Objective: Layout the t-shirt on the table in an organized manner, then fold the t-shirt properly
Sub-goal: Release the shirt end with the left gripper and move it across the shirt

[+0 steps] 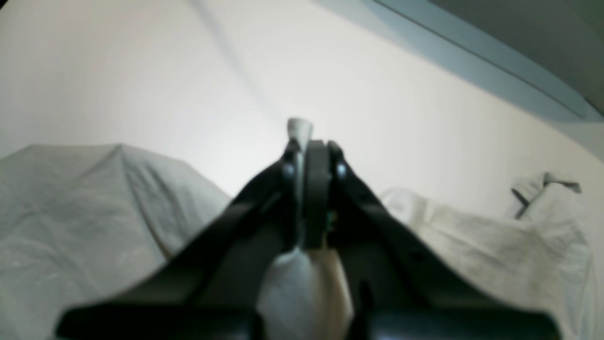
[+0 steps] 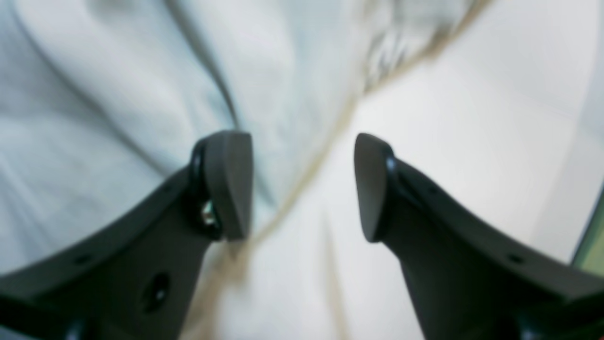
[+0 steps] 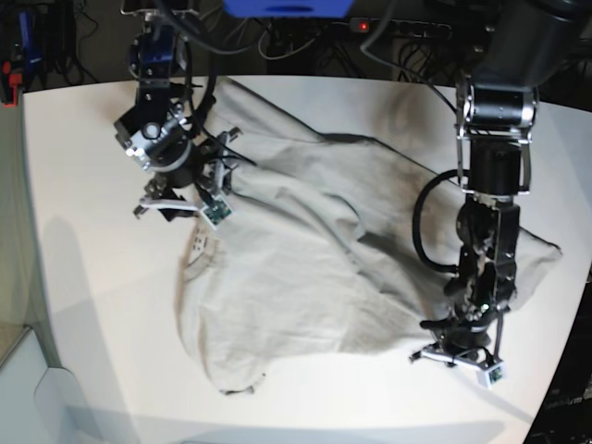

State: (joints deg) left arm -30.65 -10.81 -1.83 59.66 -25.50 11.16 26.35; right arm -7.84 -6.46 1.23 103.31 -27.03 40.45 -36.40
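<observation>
Base view shows the t-shirt (image 3: 314, 268) spread wrinkled across the middle of the table (image 3: 92, 305), its neck toward the right arm's side. Left gripper (image 1: 309, 141) has its jaws pressed together, pinching a fold of the fabric near the shirt's edge. Right gripper (image 2: 302, 186) stands spread above the shirt's blurred, perhaps hemmed, edge, holding nothing.

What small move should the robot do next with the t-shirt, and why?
Probably the right gripper should close on the t-shirt edge lying between its open fingers. The left gripper is already shut on cloth, and the shirt lies crumpled on the table, so both arms need a grip to spread it.
</observation>
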